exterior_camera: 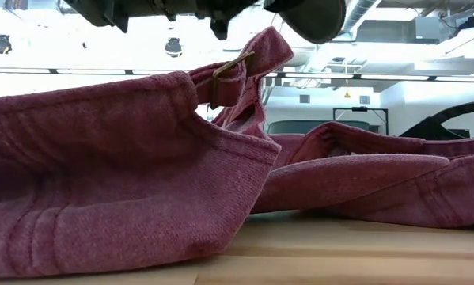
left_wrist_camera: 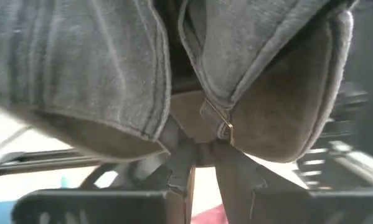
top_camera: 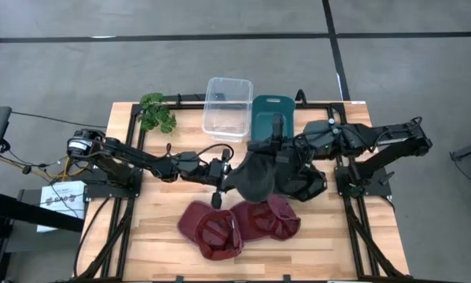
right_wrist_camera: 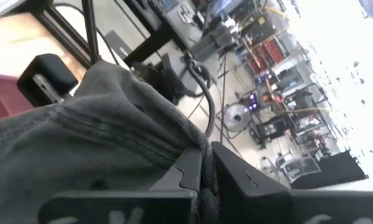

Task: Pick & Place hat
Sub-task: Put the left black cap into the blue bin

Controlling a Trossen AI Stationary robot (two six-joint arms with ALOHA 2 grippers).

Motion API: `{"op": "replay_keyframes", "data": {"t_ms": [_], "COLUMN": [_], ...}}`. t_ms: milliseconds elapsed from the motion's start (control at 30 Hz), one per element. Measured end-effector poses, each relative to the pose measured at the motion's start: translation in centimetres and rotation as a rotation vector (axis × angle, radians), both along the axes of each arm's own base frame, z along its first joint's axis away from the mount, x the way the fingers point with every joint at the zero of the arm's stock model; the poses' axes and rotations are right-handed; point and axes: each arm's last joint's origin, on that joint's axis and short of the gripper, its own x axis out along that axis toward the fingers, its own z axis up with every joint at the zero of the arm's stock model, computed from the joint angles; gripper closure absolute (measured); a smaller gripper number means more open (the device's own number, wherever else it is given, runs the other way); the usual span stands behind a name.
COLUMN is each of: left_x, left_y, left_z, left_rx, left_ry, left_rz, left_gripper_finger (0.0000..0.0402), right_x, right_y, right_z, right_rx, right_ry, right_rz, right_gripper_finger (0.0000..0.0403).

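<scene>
A dark grey hat [top_camera: 257, 179] hangs between my two grippers over the middle of the table, clear of the wood. It also shows in the low view's top edge [exterior_camera: 316, 16]. My left gripper [top_camera: 221, 179] comes from the table's left and is shut on the hat. My right gripper [top_camera: 277, 149] comes from the right and is shut on the hat's far side. Below, near the front edge, two maroon hats [top_camera: 211, 229] [top_camera: 268, 217] lie on the table. The nearer one's back strap with its brass buckle [exterior_camera: 235, 65] stands up. My left gripper [left_wrist_camera: 202, 152] pinches the grey hat's back strap right beside its brass buckle [left_wrist_camera: 226, 127], between the two fingers. The fingers come level from the table's left. The hat spreads out beyond them, lifted clear of the table. My right gripper [right_wrist_camera: 205, 168] pinches a seamed fold of the grey hat's cloth [right_wrist_camera: 189, 140] between its two fingers. It comes from the table's right, slanting slightly down. The cloth drapes away from the fingers, off the table.
At the table's far edge stand a clear plastic bin [top_camera: 227, 106] and a teal bin [top_camera: 273, 116], with a green plant [top_camera: 156, 112] at the far left. A dark cloth shape [top_camera: 307, 185] lies near the right arm's base. Bare wood shows along the front edge.
</scene>
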Motion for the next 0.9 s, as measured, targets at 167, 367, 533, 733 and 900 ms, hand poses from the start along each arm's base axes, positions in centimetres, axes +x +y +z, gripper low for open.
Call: {"op": "replay_keyframes", "data": {"t_ms": [167,367,533,733,900], "left_x": [0.1,0.1,-0.6,-3.0,-5.7], "left_y": [1.1,3.0,3.9,4.4,4.5], "left_z": [-0.4,-0.5,0.7,3.7,6.1], "left_rx": [0.056,0.080,0.087,0.121,0.123], "left_ry": [0.022,0.038,0.034,0.041,0.046], "left_rz": [0.261,0.395,0.430,0.476,0.471], "left_gripper_finger": [0.0341,0.0341,0.0341,0.0341,0.0341], "right_x": [-0.4,-1.0,-1.7,-2.4,-2.9], "right_y": [0.3,0.9,1.3,1.9,1.4], "right_z": [-0.3,-0.9,-1.0,-0.9,-0.6], "right_rx": [0.007,0.023,0.017,0.004,0.001], "right_ry": [0.062,0.130,0.159,0.166,0.161], "right_rz": [-0.008,-0.040,-0.078,-0.108,-0.131], "right_gripper_finger": [0.0390,0.0390,0.0390,0.0390,0.0390]}}
